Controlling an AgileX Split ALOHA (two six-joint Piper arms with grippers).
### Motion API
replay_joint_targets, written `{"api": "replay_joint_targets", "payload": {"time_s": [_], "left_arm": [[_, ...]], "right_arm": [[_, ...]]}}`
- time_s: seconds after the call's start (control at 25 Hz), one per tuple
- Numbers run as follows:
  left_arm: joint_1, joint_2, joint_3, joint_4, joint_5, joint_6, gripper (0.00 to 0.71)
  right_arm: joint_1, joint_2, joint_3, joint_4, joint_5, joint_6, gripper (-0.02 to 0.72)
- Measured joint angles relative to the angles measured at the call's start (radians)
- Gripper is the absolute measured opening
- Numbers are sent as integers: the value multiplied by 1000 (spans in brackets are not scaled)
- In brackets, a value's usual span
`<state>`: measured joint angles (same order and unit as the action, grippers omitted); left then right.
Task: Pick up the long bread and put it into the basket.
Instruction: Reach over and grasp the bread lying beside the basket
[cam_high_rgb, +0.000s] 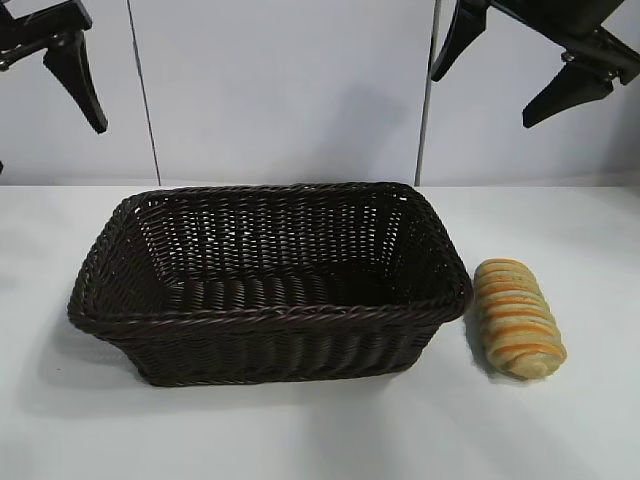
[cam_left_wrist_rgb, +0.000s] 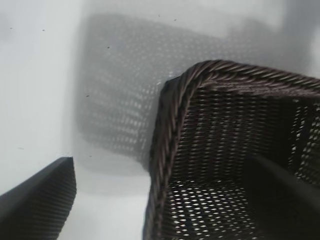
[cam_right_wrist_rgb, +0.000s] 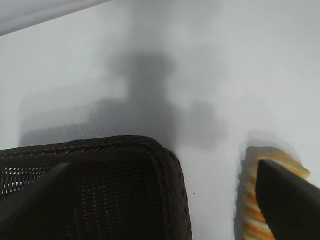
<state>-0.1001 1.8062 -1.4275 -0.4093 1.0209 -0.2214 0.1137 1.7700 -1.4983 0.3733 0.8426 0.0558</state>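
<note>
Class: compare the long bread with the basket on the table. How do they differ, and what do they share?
The basket is dark brown woven wicker; the long bread is tan with orange stripes. The basket is far larger than the bread. The basket is an open, empty container; the bread is a solid loaf. Both rest on the white table, side by side.

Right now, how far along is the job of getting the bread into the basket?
Nothing is done yet: the bread lies on the table beside the basket, untouched. Nothing is in hand; the left gripper and right gripper hang open above. Left: grasp, lift and place.
</note>
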Motion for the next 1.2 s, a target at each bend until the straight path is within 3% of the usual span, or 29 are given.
{"api": "replay_joint_targets", "payload": {"time_s": [0.48, 1.2], "left_arm": [[0, 0, 44, -80, -83, -36, 661], [0, 0, 44, -84, -101, -36, 661]], "right_arm": [[0, 0, 0, 1, 1, 1, 695], [0, 0, 0, -4, 18, 1, 695]]}}
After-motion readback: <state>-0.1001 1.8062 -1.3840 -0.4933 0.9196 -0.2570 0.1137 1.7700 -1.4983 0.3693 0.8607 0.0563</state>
